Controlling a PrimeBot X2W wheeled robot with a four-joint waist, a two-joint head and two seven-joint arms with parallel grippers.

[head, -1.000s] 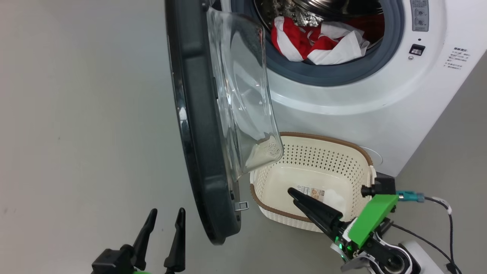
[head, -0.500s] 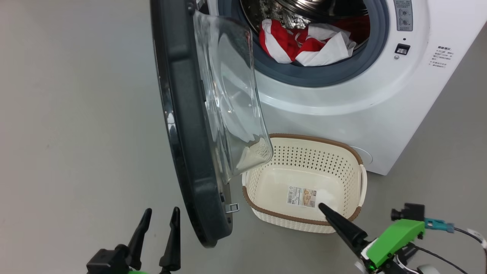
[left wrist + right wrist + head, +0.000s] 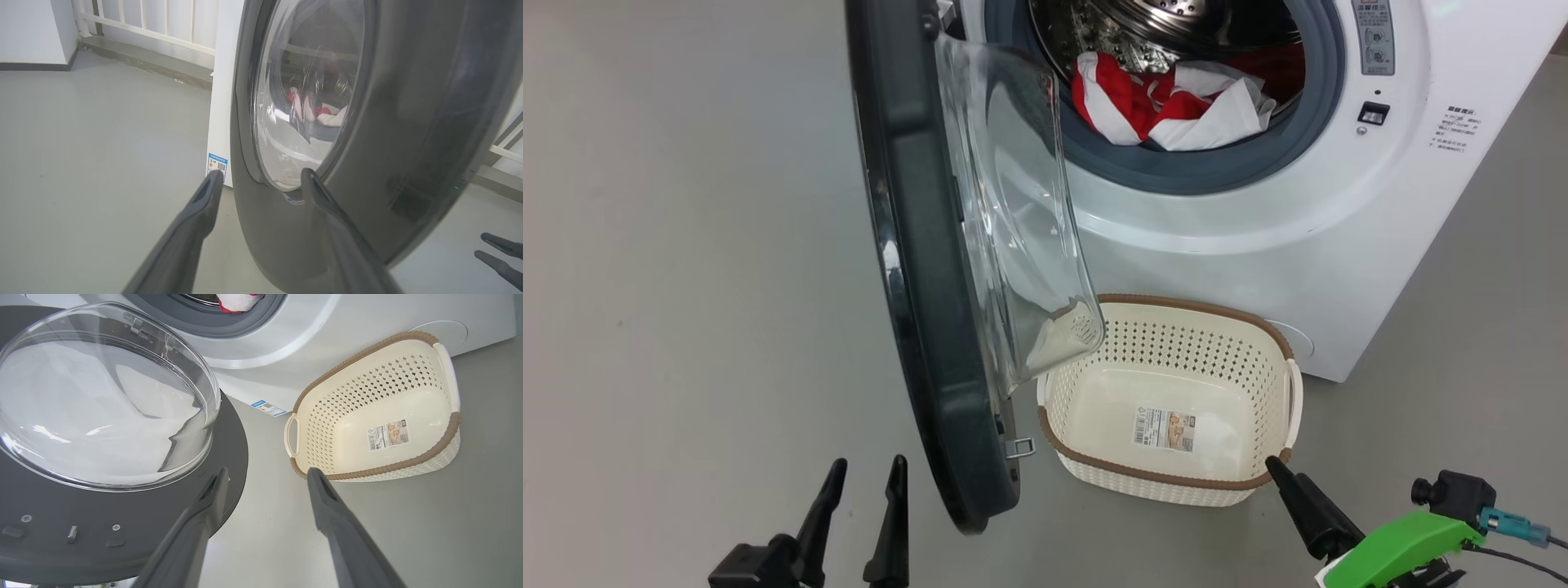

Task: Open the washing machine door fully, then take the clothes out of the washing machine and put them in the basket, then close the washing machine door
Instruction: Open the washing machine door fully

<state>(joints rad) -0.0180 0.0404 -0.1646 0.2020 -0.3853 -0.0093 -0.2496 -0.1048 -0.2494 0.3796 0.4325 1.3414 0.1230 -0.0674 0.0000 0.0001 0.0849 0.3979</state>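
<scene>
Head view: washing machine door (image 3: 915,286) open wide, clothes (image 3: 1168,106) lying inside the washing machine (image 3: 1258,245), basket (image 3: 1176,351) empty; left claw (image 3: 867,465) and right claw (image 3: 267,470) spread, empty.

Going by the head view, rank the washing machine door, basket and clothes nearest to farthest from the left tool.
1. Washing machine door, just right of the left tool.
2. Basket, on the floor farther right.
3. Clothes, up in the drum, farthest.

A smooth grey floor (image 3: 686,245) is seen, evenly lit. A white wall (image 3: 28,28) is edged by dark skirting (image 3: 32,66); a white railing (image 3: 163,37), possibly a balcony's, is set on a low grey ledge (image 3: 143,61).
</scene>
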